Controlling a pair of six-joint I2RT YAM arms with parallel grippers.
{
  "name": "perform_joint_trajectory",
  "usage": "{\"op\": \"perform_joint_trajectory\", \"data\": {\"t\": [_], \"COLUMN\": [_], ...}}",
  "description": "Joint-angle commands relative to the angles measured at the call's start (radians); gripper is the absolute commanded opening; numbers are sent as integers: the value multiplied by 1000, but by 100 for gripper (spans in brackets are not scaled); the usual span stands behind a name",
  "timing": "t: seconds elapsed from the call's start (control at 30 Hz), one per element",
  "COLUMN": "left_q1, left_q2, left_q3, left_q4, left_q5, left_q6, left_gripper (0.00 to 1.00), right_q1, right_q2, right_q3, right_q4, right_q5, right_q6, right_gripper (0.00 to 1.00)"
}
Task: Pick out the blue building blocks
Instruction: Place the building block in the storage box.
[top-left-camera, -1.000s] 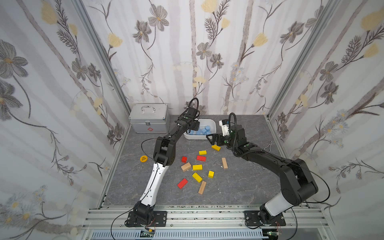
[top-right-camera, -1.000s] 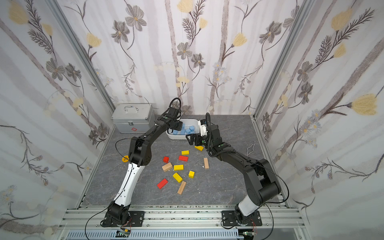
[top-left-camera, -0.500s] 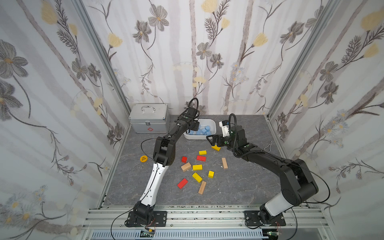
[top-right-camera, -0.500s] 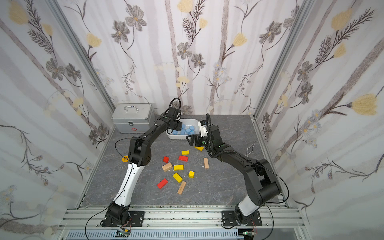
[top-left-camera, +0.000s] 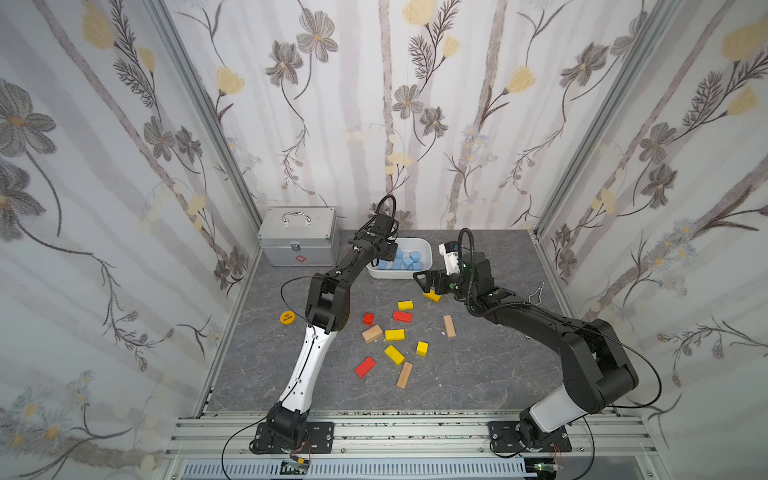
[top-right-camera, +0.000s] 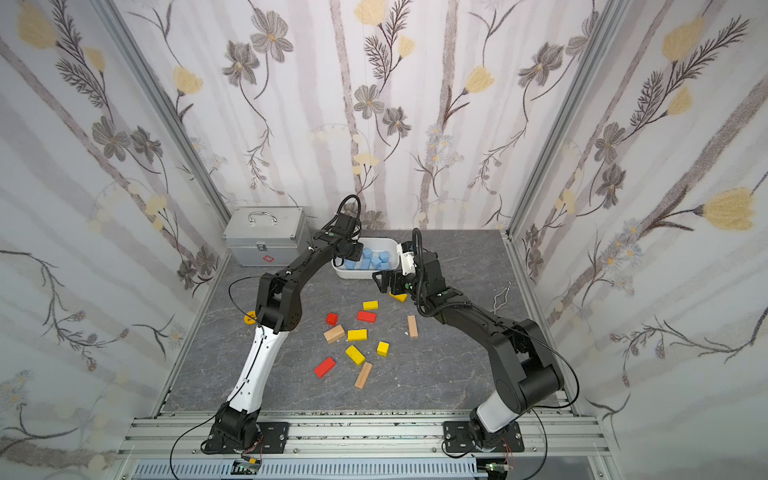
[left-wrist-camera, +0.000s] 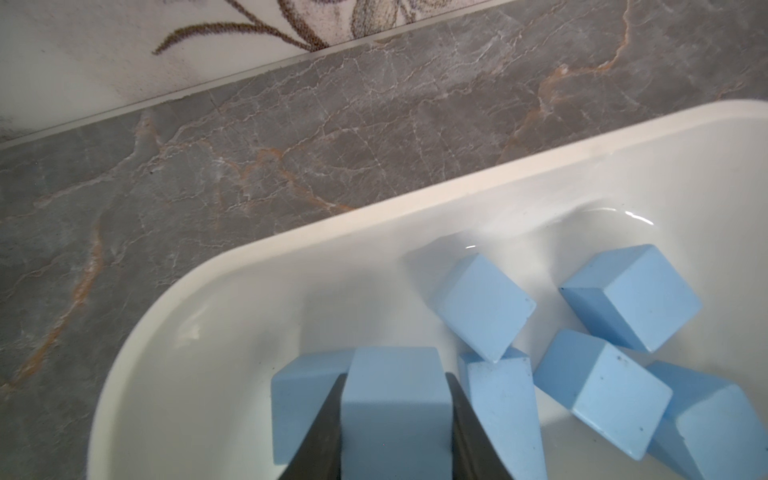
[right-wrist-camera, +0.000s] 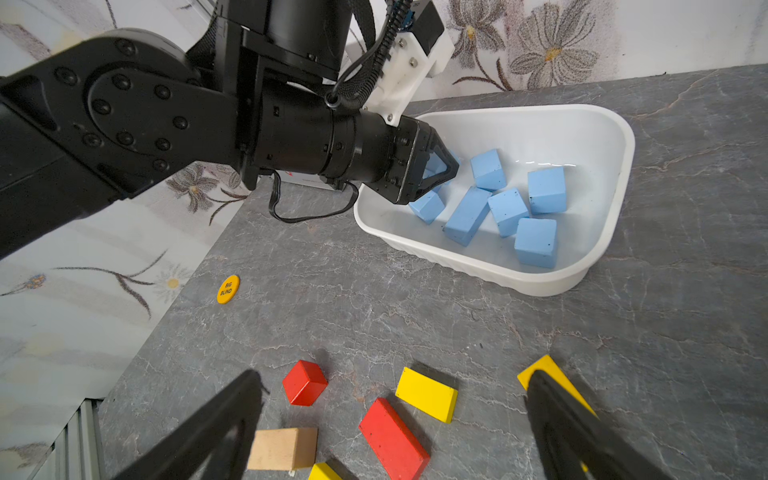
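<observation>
no movement; blue block (left-wrist-camera: 395, 415) between left jaws

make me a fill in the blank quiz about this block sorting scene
1. The left pincer is ____ on a blue block above the tub.
2. The right pincer stands ____, holding nothing.
3. The tub is ____ in colour.
4. The loose blocks on the table are red, plain wood or ____.
Missing words: shut; open; white; yellow.

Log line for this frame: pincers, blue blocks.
left pincer: shut on blue block over white tray | right pincer: open, empty | other blue blocks: in tray
</observation>
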Motion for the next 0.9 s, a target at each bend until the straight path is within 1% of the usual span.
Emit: {"op": "perform_joint_trajectory", "data": {"t": [0.0,0.1,0.13,0.3,0.5,0.77,0.87], "left_q1": [0,0,1,1,0,0,-1], "left_q2": [-1,7,9,15,-3,-56,-89], "left_q3": [1,1,1,1,-1,-3,-27], "left_q4": [24,26,27,33,44,52,57], "left_q5": [17,27,31,31,22,22,28], "left_q6": [-10,-17,-18,-24,-31,-48,-55], "left_gripper": [29,38,39,52,57,59,60], "right_q1": [0,1,1,-1,-1,-1,-1], "right_q2": [-9,-10,-11,-14,-16,-28,-44], "right_q3": [0,-2,-3,-8,-11,-17,-21], "right_q4": [36,36,36,38,44,45,44], "right_q5": [-7,-3,-3,-1,-3,-5,-3], "right_q6": [3,3,4,5,7,9,9], "right_gripper": [100,100,100,100,100,100,100]}}
